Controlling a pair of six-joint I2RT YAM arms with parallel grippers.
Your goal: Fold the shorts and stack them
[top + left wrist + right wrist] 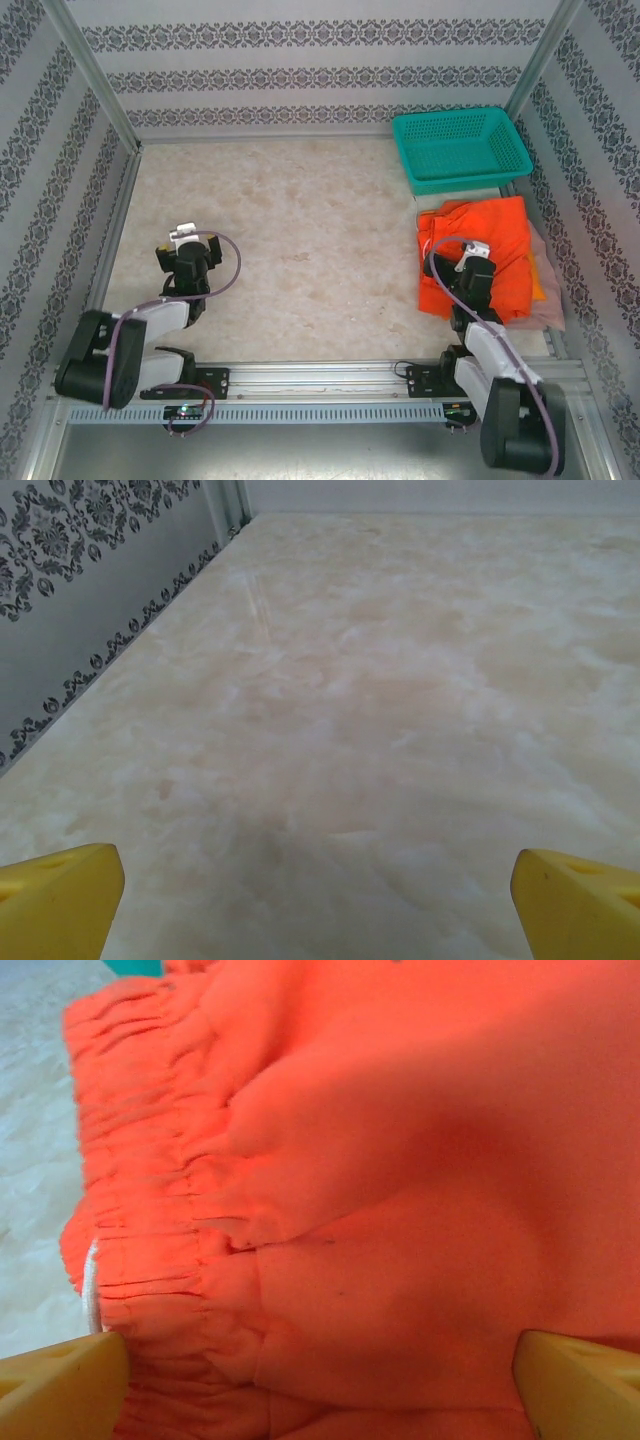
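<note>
- Wallpaper with dark floral bands covers the walls [300, 70] around a pale marbled table [300, 230], with metal posts at the corners
- At about 1 o'clock on the table, seen from above, a teal mesh basket [460, 148] sits near the back wall
- Just beside the basket's near edge, at roughly 3 o'clock, the orange shorts [500, 245] lie in a rumpled pile of more than one layer
- The pink shorts [550, 300] lie under that pile; a strip of them peeks out at 4 o'clock along the pile's right edge
- The right gripper [470, 252] is over the left part of the orange pile with its jaws spread wide and no cloth pinched
- From the right wrist, its yellow fingers [60, 1385] stand at 7 and 5 o'clock of the picture with orange cloth across the whole gap; whether the tips press into the cloth I cannot tell
- In that same view the gathered elastic waistband runs down the 9 o'clock side, a white drawstring [92, 1285] shows just above the left-hand finger, and a sliver of teal sits at 11 o'clock
- The left gripper [192, 243] is at about 8 o'clock on the table, well apart from the shorts
- Its jaws are also wide apart and hold nothing; the left wrist view has its yellow fingers in the two lower corners, bare marbled surface between them, and patterned wall at 10 o'clock
</note>
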